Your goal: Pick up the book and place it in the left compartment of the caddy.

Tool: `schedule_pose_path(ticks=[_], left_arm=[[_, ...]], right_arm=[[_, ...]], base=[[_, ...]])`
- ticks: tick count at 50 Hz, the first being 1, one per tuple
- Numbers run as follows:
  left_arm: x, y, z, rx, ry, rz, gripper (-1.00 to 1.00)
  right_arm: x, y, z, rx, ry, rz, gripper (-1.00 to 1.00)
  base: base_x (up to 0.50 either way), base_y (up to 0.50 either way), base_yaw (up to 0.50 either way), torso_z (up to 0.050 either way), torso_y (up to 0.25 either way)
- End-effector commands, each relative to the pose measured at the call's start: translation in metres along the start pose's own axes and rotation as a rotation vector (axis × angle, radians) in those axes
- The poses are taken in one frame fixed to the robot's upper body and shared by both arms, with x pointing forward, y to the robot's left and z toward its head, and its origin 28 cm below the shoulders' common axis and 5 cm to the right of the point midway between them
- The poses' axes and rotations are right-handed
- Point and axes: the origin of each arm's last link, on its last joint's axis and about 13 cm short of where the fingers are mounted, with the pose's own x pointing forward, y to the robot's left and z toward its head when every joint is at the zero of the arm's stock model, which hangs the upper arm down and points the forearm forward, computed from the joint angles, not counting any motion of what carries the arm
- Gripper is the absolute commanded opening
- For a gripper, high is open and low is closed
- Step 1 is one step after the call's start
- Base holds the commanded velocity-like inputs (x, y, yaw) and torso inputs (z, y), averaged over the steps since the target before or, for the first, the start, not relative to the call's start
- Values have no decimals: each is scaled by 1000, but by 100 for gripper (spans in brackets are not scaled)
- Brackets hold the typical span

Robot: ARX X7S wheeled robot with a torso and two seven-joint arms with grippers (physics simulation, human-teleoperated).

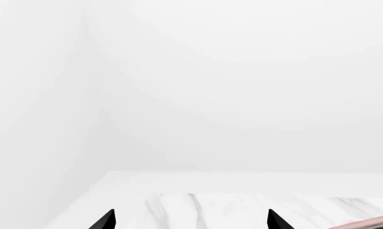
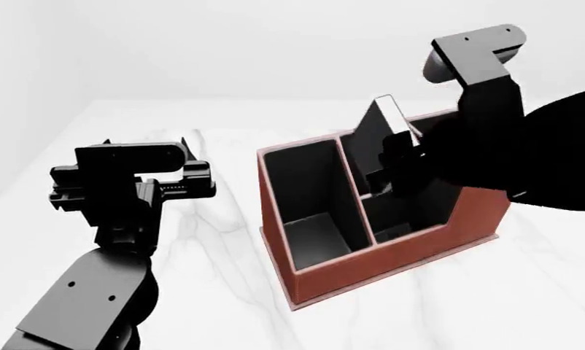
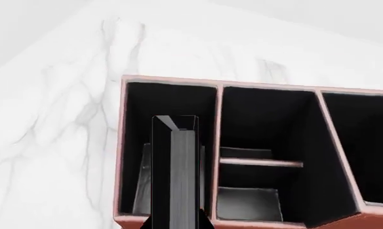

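Note:
The reddish-brown caddy (image 2: 370,271) stands on the white marble table, right of centre in the head view. Its long black-lined left compartment (image 2: 307,197) holds nothing. My right gripper (image 2: 394,164) is shut on the dark book (image 2: 383,125) and holds it upright and tilted above the caddy, near the divider beside the left compartment. In the right wrist view the book (image 3: 176,167) shows edge-on between my fingers, over the left compartment (image 3: 140,119). My left gripper (image 2: 144,149) is open and empty, left of the caddy; its fingertips (image 1: 105,220) stand wide apart.
The marble table (image 2: 225,240) runs left and in front of the caddy. White walls close the back and left. The caddy's two small middle sections (image 3: 255,143) and its tall-walled end section (image 3: 363,143) lie beside the left compartment. A caddy corner (image 1: 376,222) shows in the left wrist view.

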Motion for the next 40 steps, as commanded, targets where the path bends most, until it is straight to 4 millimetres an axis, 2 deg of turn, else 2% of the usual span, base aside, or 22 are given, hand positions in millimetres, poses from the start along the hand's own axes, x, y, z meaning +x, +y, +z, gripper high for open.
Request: schedule_pose_path(ticks=[1, 7, 17, 40], left_arm=[[1, 0, 0, 2, 0, 3, 100], [1, -1, 0, 3, 0, 1, 100], [1, -1, 1, 6, -4, -1, 100], [3, 0, 0, 4, -2, 4, 100]], right_arm=[[18, 2, 60, -63, -23, 17, -100], [37, 2, 73, -66, 12, 33, -100], [67, 4, 75, -63, 70, 52, -100], [78, 5, 72, 23, 185, 64, -100]], base=[[0, 0, 0, 0, 0], [0, 0, 0, 0, 2], [0, 0, 0, 0, 1], [0, 0, 0, 0, 1]])
